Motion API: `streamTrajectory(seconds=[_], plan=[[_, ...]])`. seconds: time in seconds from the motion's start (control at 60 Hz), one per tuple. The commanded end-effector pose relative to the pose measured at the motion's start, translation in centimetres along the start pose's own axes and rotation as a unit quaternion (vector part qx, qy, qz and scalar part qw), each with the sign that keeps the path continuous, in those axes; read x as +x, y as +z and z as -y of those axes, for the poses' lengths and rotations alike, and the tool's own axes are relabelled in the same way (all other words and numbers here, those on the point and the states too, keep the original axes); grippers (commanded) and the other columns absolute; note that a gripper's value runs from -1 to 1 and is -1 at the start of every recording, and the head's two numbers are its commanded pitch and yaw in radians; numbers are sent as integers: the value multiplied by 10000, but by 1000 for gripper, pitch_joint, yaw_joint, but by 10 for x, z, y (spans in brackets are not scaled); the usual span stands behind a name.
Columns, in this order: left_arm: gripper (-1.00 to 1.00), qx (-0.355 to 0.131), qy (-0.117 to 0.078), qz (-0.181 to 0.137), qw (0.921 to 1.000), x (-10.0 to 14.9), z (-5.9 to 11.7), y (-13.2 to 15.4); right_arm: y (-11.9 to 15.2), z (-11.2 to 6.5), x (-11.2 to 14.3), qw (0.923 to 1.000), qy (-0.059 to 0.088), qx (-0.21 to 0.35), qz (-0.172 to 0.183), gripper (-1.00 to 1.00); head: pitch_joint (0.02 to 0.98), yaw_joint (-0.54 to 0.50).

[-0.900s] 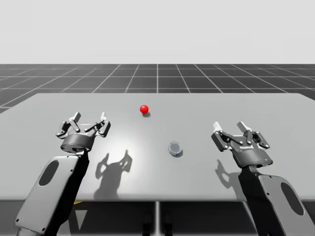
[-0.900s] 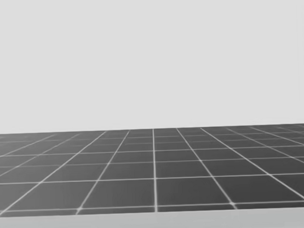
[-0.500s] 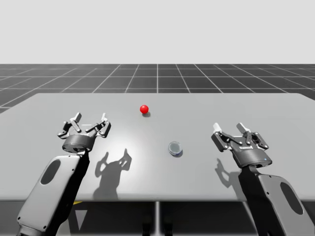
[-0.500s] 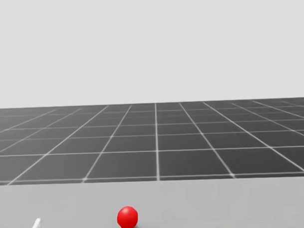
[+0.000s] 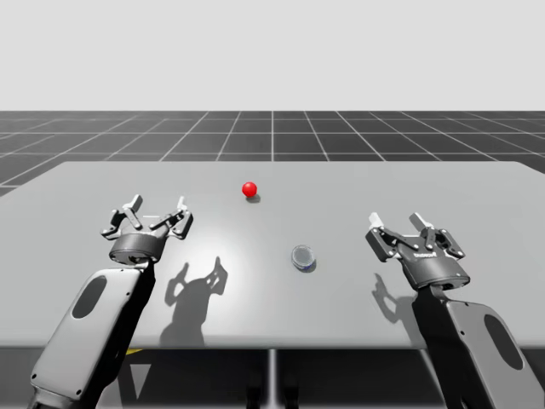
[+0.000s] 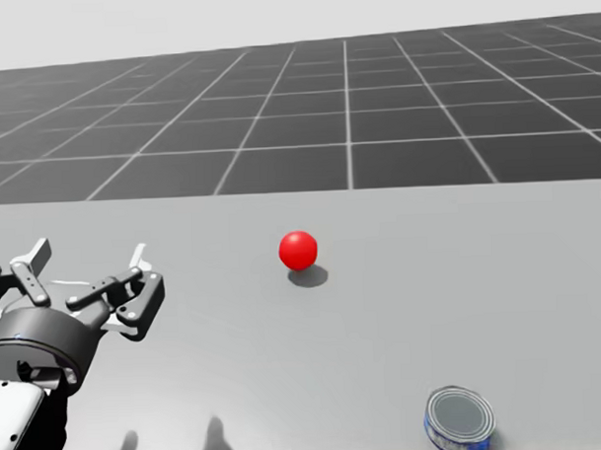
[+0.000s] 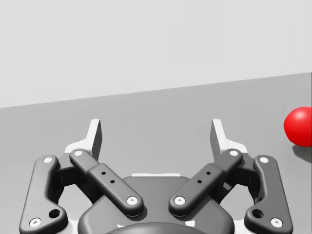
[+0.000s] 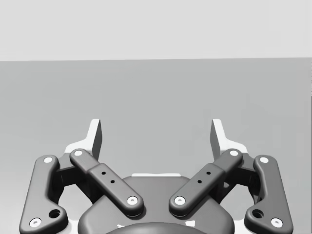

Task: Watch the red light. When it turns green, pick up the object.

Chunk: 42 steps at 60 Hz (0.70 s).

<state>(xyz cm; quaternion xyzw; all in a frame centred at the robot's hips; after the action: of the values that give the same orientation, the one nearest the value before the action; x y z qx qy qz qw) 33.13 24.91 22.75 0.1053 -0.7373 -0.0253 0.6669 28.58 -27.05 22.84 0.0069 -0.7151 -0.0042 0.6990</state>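
Two grippers are raised above the grey table [image 5: 477, 196], and each casts a shadow on the surface. The red light [image 5: 249, 189] is a small ball resting on the table, and its colour is red, not green. The object is a short round can [image 5: 302, 256] with a grey top and a blue side. It stands upright on the table, nearer to me than the red light and slightly to its right, clearly apart from it and untouched. The left gripper [image 5: 156, 209] is positioned to the left of the red light and nearer to me, well apart from it. Its fingers are spread wide with only bare table between them. In the left wrist view the red light lies ahead of this gripper and outside its fingers, off to one side. The right gripper [image 5: 398, 223] is positioned well to the right of the red light and nearer to me, farther from the light than the can is. Its fingers are likewise spread wide and hold nothing.
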Motion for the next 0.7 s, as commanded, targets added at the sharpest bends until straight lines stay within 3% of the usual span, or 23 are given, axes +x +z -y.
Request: streamTrajectory(seconds=[0.017, 0.7], plan=[[-1000, -32, -9, 6, 10000, 0, 1, 0, 0, 0, 0, 10000, 41, -22, 15, -1000, 570, 127], [-1000, -156, 112, 113, 9998, 3, 2, 3, -1, 0, -2, 9997, 212, 10, 72, -1000, 570, 113]])
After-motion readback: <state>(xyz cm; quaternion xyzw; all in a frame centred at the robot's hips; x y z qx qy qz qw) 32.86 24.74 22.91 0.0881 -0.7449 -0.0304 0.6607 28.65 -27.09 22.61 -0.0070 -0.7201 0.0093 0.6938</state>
